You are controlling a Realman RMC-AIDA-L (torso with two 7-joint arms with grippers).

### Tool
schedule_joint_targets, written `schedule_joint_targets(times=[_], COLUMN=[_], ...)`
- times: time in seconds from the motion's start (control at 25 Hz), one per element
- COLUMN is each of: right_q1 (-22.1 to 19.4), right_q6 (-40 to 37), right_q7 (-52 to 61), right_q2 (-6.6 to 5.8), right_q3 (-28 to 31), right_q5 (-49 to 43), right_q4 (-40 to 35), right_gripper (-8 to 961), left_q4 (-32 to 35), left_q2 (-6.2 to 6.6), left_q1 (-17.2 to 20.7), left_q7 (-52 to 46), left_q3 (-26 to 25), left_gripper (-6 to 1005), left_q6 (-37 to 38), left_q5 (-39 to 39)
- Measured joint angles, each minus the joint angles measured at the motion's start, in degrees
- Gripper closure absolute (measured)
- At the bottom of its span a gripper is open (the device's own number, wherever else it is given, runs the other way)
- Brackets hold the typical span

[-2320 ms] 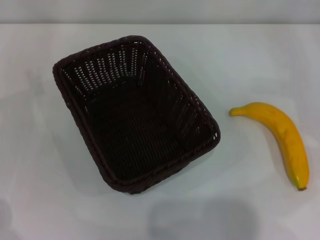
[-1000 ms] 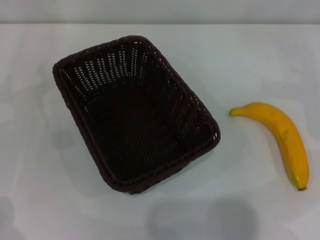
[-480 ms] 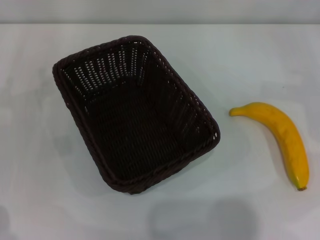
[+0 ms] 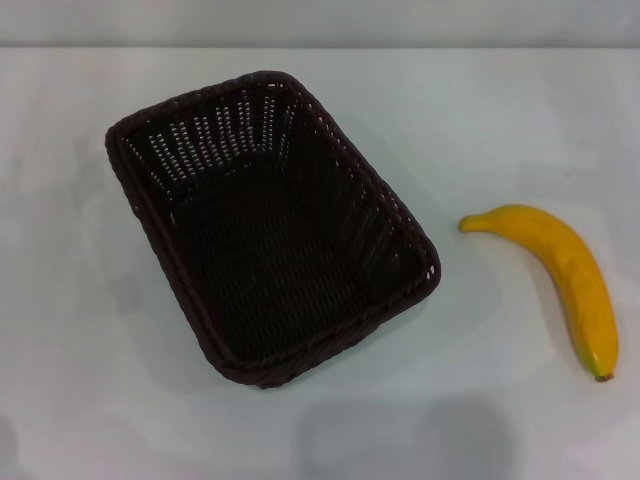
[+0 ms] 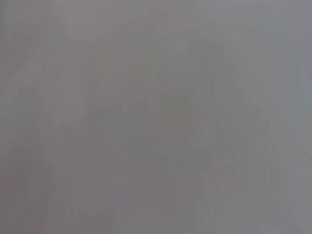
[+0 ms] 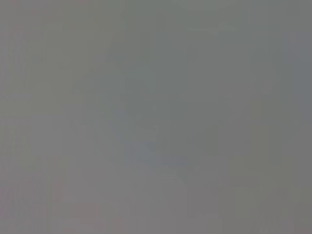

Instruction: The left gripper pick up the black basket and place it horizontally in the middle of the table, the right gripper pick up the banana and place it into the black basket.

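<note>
The black basket (image 4: 265, 225) stands upright on the white table (image 4: 500, 110), left of the middle, turned at a slant with its long axis running from far left to near right. It is empty. The banana (image 4: 568, 275) lies on the table to the right of the basket, apart from it, with its dark stem end toward the near right. Neither gripper shows in the head view. Both wrist views show only plain grey with no object or finger.
The table's far edge (image 4: 320, 47) runs across the top of the head view against a grey wall. Faint shadows lie on the table near the front edge.
</note>
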Motion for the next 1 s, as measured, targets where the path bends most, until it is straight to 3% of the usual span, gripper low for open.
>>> schedule_joint_targets(times=[0.4, 0.64, 0.88, 1.0], right_q1=[-0.69, -0.79, -0.79, -0.79], right_q6=[-0.07, -0.09, 0.14, 0.41], right_q7=[2.48, 2.56, 2.69, 3.88], right_q2=[0.0, 0.05, 0.27, 0.34], right_q3=[-2.53, -2.73, -2.91, -3.64], right_q5=[0.0, 0.0, 0.0, 0.0], right_q4=[-0.33, -0.01, 0.23, 0.2], right_gripper=[229, 228, 228, 228], left_q4=[-0.04, 0.94, 9.85, 14.88], left_q2=[0.12, 0.6, 1.37, 3.31], left_q1=[0.24, 0.28, 0.38, -0.02], left_q7=[-1.1, -6.59, -23.8, -38.83], left_q3=[0.0, 0.0, 0.0, 0.01], left_gripper=[299, 300, 301, 301], left_q6=[0.46, 2.61, 11.74, 15.26], left_q5=[0.27, 3.7, 21.05, 34.8])
